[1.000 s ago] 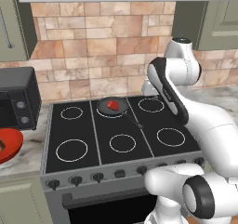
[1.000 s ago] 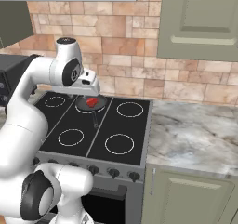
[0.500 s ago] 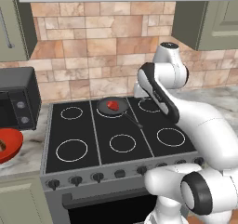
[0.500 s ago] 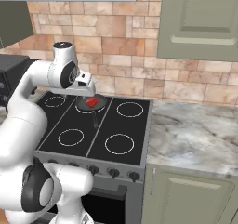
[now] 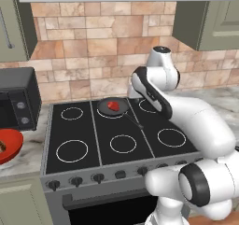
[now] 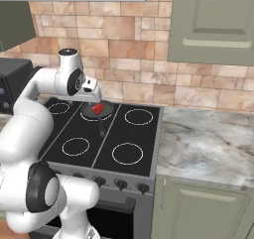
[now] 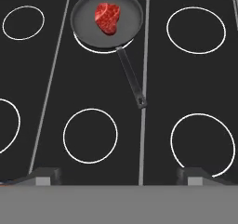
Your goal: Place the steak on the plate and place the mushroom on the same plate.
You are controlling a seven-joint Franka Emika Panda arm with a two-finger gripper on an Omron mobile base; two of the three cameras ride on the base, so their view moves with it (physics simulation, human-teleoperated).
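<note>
The steak (image 5: 112,105) (image 6: 98,108) (image 7: 107,17), a red slab with pale streaks, lies in a black frying pan (image 5: 122,107) (image 6: 90,112) (image 7: 83,9) on the back middle burner. The pan's handle (image 7: 131,79) points toward the stove's front. My gripper (image 7: 119,176) (image 6: 94,99) hovers above the stove, in front of the pan, and is open with nothing between its fingertips (image 7: 44,174). The plate and the mushroom are out of view as far as I can tell.
A red bowl-like dish (image 5: 11,142), cut off by the frame and with a small dark lump in it, sits on the counter left of the stove. A black microwave (image 5: 16,102) (image 6: 12,82) stands behind it. Marble counter (image 6: 208,144) runs to the right.
The arm has swung left and forward over the stove, bringing the hand closer to the pan. The steak and the pan have not moved.
</note>
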